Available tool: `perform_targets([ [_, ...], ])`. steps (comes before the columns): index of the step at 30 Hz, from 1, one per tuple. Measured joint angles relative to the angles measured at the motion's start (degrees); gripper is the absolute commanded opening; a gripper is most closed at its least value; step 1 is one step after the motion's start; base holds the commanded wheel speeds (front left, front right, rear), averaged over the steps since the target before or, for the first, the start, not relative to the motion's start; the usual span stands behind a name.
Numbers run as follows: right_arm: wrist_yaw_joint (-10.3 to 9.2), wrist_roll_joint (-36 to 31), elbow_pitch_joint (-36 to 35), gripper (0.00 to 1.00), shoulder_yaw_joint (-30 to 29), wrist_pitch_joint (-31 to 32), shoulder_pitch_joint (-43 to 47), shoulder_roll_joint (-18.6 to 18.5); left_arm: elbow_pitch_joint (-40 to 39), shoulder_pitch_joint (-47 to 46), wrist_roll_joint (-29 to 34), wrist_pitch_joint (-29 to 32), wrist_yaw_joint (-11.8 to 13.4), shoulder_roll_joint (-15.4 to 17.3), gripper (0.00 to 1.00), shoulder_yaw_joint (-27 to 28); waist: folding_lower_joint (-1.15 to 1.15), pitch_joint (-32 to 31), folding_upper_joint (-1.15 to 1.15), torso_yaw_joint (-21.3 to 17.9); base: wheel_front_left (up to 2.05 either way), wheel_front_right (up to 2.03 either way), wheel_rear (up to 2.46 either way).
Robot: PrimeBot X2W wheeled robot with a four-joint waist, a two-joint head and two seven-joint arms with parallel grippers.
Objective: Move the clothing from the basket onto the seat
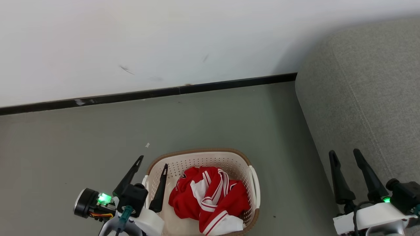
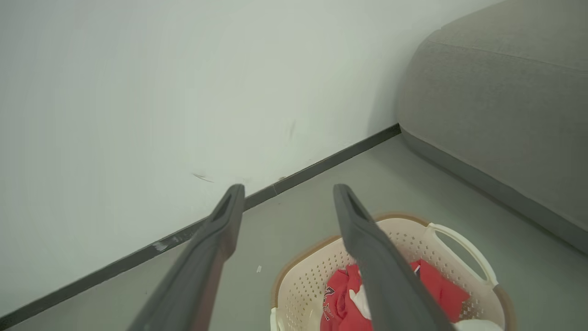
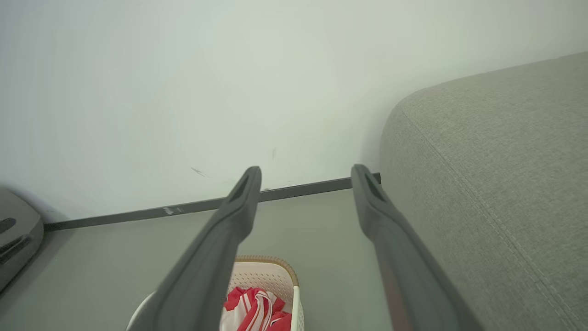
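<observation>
A crumpled red jersey with white panels and striped trim lies in the cream perforated basket with a brown rim, on the floor at the bottom centre of the head view. My left gripper is open, held above the basket's left edge with nothing between its fingers. My right gripper is open too, off to the right in front of the grey sofa. The left wrist view shows the jersey inside the basket below the open fingers. In the right wrist view the jersey and the sofa appear.
A white wall with a black skirting strip runs behind the grey floor. A small white scrap lies on the floor left of the basket. A dark grey object sits at the left edge of the right wrist view.
</observation>
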Motion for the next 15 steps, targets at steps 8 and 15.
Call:
perform_targets([
  [8,0.00,0.16,-2.35,1.00,-0.47,0.00,-0.91,0.01,4.28,-3.57,2.53,1.04,-1.72,-0.11,1.00,-2.82,0.00,4.30,0.00,-1.53,0.00,0.00,0.00],
  [15,0.00,0.65,-4.00,1.00,-1.22,0.00,-4.31,0.01,6.88,-6.47,4.36,1.51,-3.21,-0.30,1.00,-5.63,0.00,8.42,0.00,-3.05,0.00,0.00,0.00],
])
